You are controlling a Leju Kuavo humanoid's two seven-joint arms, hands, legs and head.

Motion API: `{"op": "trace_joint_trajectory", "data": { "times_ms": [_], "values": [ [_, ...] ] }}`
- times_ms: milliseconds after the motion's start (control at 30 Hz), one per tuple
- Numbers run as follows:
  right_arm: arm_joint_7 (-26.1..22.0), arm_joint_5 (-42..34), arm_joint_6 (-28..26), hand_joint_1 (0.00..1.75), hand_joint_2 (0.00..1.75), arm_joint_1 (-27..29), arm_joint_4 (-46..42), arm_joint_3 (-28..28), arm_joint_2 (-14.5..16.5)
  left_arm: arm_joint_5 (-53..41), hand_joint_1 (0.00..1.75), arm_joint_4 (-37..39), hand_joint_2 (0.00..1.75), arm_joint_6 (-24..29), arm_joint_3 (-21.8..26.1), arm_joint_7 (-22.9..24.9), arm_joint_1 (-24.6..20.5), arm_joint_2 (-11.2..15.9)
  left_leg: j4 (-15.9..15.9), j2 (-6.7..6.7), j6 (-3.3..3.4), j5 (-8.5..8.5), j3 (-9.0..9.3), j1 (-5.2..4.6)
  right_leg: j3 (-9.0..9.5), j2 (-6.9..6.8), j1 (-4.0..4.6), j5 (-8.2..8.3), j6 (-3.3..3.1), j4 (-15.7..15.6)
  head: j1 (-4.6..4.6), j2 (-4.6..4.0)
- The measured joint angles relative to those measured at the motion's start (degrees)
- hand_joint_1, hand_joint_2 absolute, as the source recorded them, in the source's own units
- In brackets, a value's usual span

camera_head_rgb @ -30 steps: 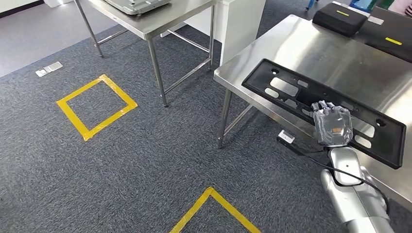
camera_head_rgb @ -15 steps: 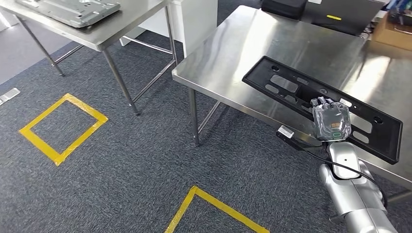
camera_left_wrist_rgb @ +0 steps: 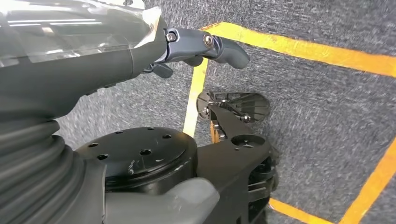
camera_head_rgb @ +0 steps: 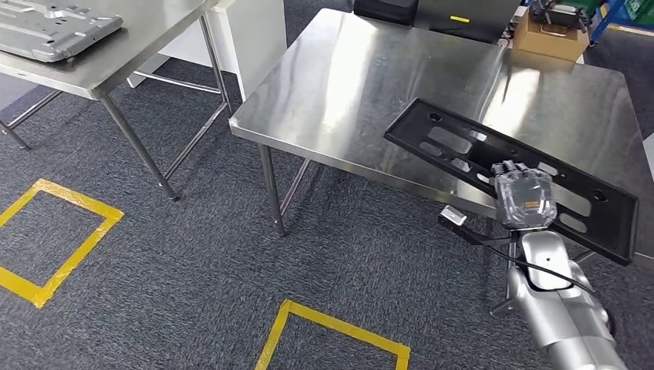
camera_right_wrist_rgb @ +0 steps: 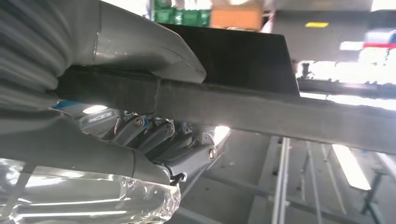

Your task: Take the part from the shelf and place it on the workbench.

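Black part (over the workbench) gripped by right hand.

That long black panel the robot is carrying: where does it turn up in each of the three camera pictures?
Head view: the black panel slants across the right side, over the steel table's edge, held by the right hand.
Left wrist view: not in it; carpet and yellow tape.
Right wrist view: a dark bar across the middle, clamped by that hand.
Shared landmark: the right hand.

We see dark grey carpet with yellow tape squares, two steel tables, a white cabinet, glare on metal.
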Motion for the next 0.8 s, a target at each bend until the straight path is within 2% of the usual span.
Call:
{"op": "trace_joint_trajectory", "data": {
  "times_ms": [67,100,133,167,200,233,267,300,333,367,400,467,500,533,567,600,633,667,733,800],
  "values": [
    [0.02,0.01,0.03,1.75,1.75,0.22,0.01,0.05,0.1,-0.01,0.0,0.0,1.75,0.01,0.0,-0.01,0.08,0.0,0.0,1.65,0.08,-0.03,-0.11,-0.06,-3.43,-0.87,-0.09,-2.67,0.11,7.31,0.15,0.0],
    [0.02,0.02,0.04,1.75,1.75,0.42,0.02,0.07,0.12,-0.01,0.0,0.0,1.75,0.01,0.0,-0.01,0.09,-0.01,0.02,2.43,0.05,-0.07,-0.14,-0.07,-3.93,-1.0,-0.2,-2.95,0.46,8.64,0.16,0.0],
    [0.02,0.03,0.05,1.75,1.75,0.58,0.02,0.07,0.1,-0.01,0.0,0.0,1.75,0.01,0.0,-0.01,0.08,-0.02,0.04,3.16,-0.02,-0.12,-0.15,-0.06,-3.2,-1.24,-0.37,-2.39,0.94,7.6,0.17,0.0],
    [0.02,0.03,0.05,1.75,1.75,0.64,0.02,0.06,0.07,-0.01,0.0,0.0,1.75,0.01,0.0,-0.01,0.07,-0.04,0.08,3.88,-0.15,-0.21,-0.12,-0.05,-1.35,-1.75,-0.57,-1.21,1.46,4.41,0.18,0.0],
    [0.02,0.03,0.05,1.75,1.75,0.59,0.02,0.05,0.05,-0.02,0.0,0.0,1.75,0.0,0.0,-0.02,0.05,-0.05,0.18,4.57,-0.38,-0.35,-0.05,-0.13,1.18,-3.15,-0.72,0.16,1.89,-0.06,0.2,0.0],
    [0.02,0.03,0.06,1.75,1.75,0.43,0.01,0.05,0.05,-0.04,0.0,0.0,1.75,0.0,0.0,-0.03,0.04,-0.06,0.33,5.26,-0.72,-0.58,0.0,-0.3,3.43,-4.51,-0.58,1.31,2.04,-3.86,0.25,0.0],
    [0.01,-0.02,0.07,1.75,1.75,0.31,0.01,0.05,0.1,-0.07,0.0,0.0,1.75,-0.01,0.0,-0.04,0.03,-0.04,0.46,5.86,-1.09,-0.8,0.07,-0.51,4.92,-5.46,-0.42,2.08,1.85,-6.48,0.21,0.0],
    [-0.11,-0.14,0.08,1.75,1.75,0.23,0.01,0.05,0.17,-0.1,0.0,0.0,1.75,-0.05,0.0,-0.07,0.03,-0.01,0.57,6.41,-1.42,-0.99,0.16,-0.74,5.6,-6.01,-0.21,2.41,1.47,-7.69,0.19,0.0],
    [-0.38,-0.33,0.1,1.75,1.75,0.19,0.05,0.05,0.25,-0.15,0.0,0.0,1.75,-0.13,0.0,-0.09,0.03,0.02,0.59,6.93,-1.68,-1.13,0.27,-0.83,5.53,-5.5,-0.01,2.5,1.02,-7.61,0.15,0.0],
    [-0.83,-0.56,0.1,1.75,1.75,0.17,0.13,0.06,0.33,-0.21,0.0,-0.01,1.75,-0.27,0.0,-0.11,-0.01,0.05,0.62,7.35,-1.91,-1.23,0.38,-0.76,5.42,-4.83,-0.2,2.59,0.58,-7.57,0.06,0.0],
    [-1.42,-0.76,0.11,1.75,1.75,0.07,0.25,0.08,0.46,-0.33,0.0,-0.01,1.75,-0.43,-0.01,-0.12,-0.1,0.08,0.93,6.92,-2.23,-1.54,0.37,-0.55,5.39,-4.33,-0.41,2.65,0.25,-7.56,0.07,0.0],
    [-2.72,-0.8,0.11,1.75,1.75,-0.63,0.61,0.35,1.17,-0.62,0.0,-0.02,1.75,-0.8,-0.02,-0.16,-0.25,0.11,4.07,4.11,-2.88,-3.68,-0.87,-0.11,5.4,-3.53,-0.76,2.8,-0.6,-7.62,0.04,0.0],
    [-3.27,-0.57,0.16,1.75,1.75,-1.18,0.8,0.72,1.91,-0.78,0.0,-0.01,1.75,-0.97,-0.02,-0.19,-0.26,0.13,7.2,2.27,-3.12,-5.42,-2.29,0.01,5.37,-3.17,-0.73,2.83,-0.98,-7.63,0.05,0.0],
    [-3.71,-0.22,0.27,1.75,1.75,-1.78,0.97,1.3,2.91,-0.96,0.0,0.0,1.75,-1.12,-0.03,-0.22,-0.2,0.12,10.91,1.16,-3.22,-7.2,-4.06,0.03,5.34,-2.76,-0.6,2.86,-1.34,-7.62,0.03,0.0],
    [-3.94,0.24,0.54,1.75,1.75,-2.29,1.08,2.12,4.15,-1.13,0.0,0.01,1.75,-1.21,-0.04,-0.27,-0.14,0.11,14.25,0.69,-3.26,-8.43,-5.78,0.02,5.32,-2.26,-0.44,2.88,-1.59,-7.62,0.03,0.0],
    [-3.89,0.66,1.0,1.75,1.75,-2.63,1.05,3.18,5.46,-1.31,0.0,0.01,1.75,-1.26,-0.05,-0.34,-0.1,0.09,16.11,0.52,-3.21,-8.67,-6.91,0.02,5.33,-1.74,-0.3,2.88,-1.68,-7.6,0.02,0.0],
    [-3.64,1.03,1.62,1.75,1.75,-2.79,0.88,4.38,6.73,-1.5,0.0,0.01,1.75,-1.27,-0.07,-0.42,-0.11,0.07,16.03,0.47,-3.08,-7.86,-7.14,0.02,5.37,-1.27,-0.18,2.89,-1.73,-7.59,0.0,0.0],
    [-3.26,1.3,2.38,1.75,1.75,-2.84,0.51,5.74,7.91,-1.66,0.0,0.01,1.75,-1.3,-0.09,-0.48,-0.17,0.05,13.87,0.45,-2.85,-6.14,-6.38,0.01,5.43,-0.89,-0.1,2.89,-1.73,-7.57,-0.02,0.0],
    [-2.52,1.48,3.89,1.75,1.75,-2.89,-0.88,8.6,9.96,-2.01,0.0,0.0,1.75,-1.4,-0.15,-0.54,-0.38,0.03,6.41,0.33,-2.26,-2.22,-3.16,-0.09,5.47,-0.41,0.13,2.89,-1.7,-7.48,-0.07,0.0],
    [-2.22,1.45,5.24,1.75,1.75,-3.14,-2.67,11.32,11.56,-2.32,0.0,0.0,1.75,-1.54,-0.31,-0.49,-0.6,-0.01,1.75,0.23,-2.11,-0.36,-1.21,-0.2,5.24,-0.23,0.63,2.79,-1.73,-7.29,-0.03,0.0]
  ]
}}
